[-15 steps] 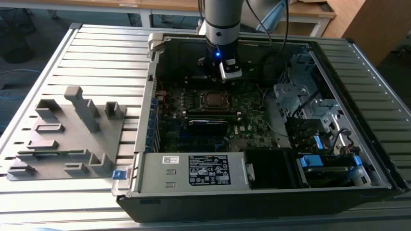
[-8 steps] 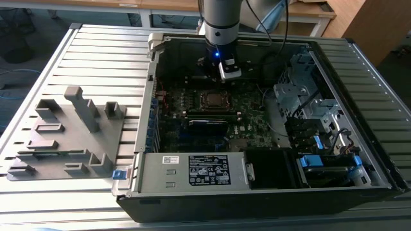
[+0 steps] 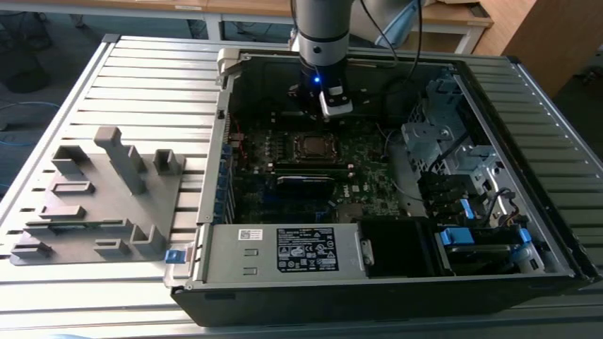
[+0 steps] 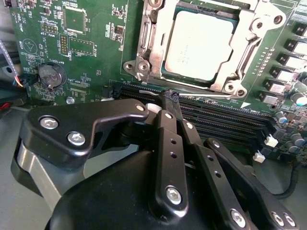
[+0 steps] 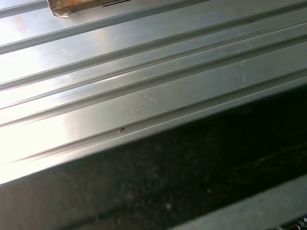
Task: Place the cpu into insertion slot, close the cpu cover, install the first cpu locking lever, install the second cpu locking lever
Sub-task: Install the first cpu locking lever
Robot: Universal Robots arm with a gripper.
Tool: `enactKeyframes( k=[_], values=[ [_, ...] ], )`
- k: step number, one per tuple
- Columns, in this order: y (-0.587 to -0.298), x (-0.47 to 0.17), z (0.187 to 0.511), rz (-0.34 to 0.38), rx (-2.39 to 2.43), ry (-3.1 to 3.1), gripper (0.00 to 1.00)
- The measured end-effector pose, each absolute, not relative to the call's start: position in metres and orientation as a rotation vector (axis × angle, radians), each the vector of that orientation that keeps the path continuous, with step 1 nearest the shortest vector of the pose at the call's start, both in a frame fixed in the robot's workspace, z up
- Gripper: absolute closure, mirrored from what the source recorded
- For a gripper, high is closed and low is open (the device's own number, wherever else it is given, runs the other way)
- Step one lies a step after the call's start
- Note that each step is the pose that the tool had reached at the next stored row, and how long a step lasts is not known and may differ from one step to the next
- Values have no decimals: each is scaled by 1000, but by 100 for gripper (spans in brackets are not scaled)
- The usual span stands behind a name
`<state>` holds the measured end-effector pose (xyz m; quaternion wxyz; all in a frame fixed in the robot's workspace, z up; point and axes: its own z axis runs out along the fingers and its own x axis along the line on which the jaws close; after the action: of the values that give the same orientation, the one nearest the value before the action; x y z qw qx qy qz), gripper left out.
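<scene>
The cpu [image 4: 199, 45] lies with its dull grey top up inside the insertion slot [image 4: 168, 76] on the green motherboard. The silver cpu cover [image 4: 152, 45] lies flat around it as a frame. A thin metal lever rod [image 4: 245, 52] runs along one side of the frame. My gripper [image 4: 171, 98] hangs just off the socket's edge, over the memory slots, its black fingers [image 4: 169, 143] pressed together with nothing between them. In the exterior view the gripper [image 3: 327, 115] hovers inside the open computer case, just beyond the insertion slot [image 3: 311, 145].
The case [image 3: 226, 120] lies open on a ribbed metal table [image 3: 141, 85]. A grey fixture block [image 3: 104, 198] sits at the exterior view's left. Drive bays and cables [image 3: 452, 169] crowd the case's right side. A power supply [image 3: 301, 247] fills its near end.
</scene>
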<state>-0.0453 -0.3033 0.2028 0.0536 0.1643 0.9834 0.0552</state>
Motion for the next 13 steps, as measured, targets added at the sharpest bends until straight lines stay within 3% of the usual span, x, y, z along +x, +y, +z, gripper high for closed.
enactKeyframes(
  k=[13],
  values=[
    [-302,-47,202,168,508,2981,89]
  ],
)
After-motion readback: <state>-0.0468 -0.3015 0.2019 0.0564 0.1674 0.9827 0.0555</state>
